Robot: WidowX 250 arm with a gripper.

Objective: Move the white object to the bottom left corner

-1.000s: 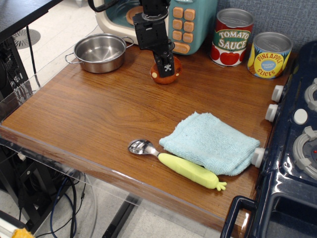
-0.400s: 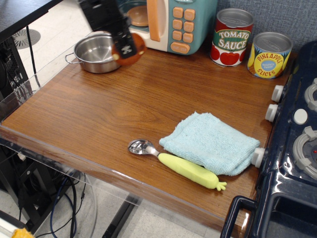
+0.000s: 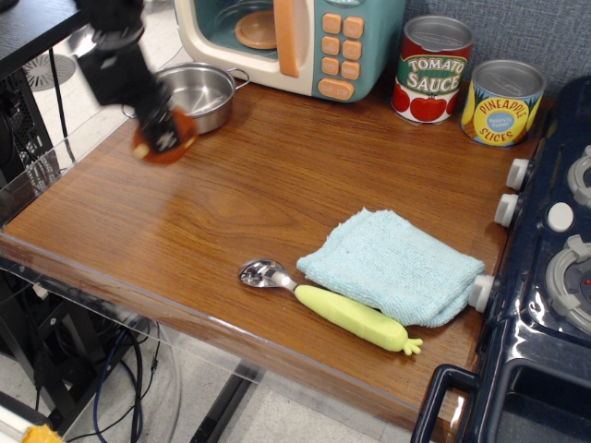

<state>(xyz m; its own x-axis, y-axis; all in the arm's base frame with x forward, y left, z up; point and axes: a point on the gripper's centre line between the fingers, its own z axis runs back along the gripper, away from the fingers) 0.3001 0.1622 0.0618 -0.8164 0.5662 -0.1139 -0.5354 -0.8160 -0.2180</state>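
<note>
You're mid-carry: the gripper [image 3: 159, 136] is clamped on the mushroom [image 3: 167, 145], above the counter's left side beside the pot [image 3: 196, 93] (blurred). Next, bring it toward the near left corner [image 3: 42, 231] and lower it.

A toy kitchen on a lab bench: toy microwave [image 3: 294, 41], play stove [image 3: 545, 277], wood-grain countertop [image 3: 277, 194], acrylic rim [image 3: 55, 138].

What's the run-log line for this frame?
phase: carry | gripper: shut on mushroom | position: above left side of counter, by pot | target corner: not yet reached
</note>
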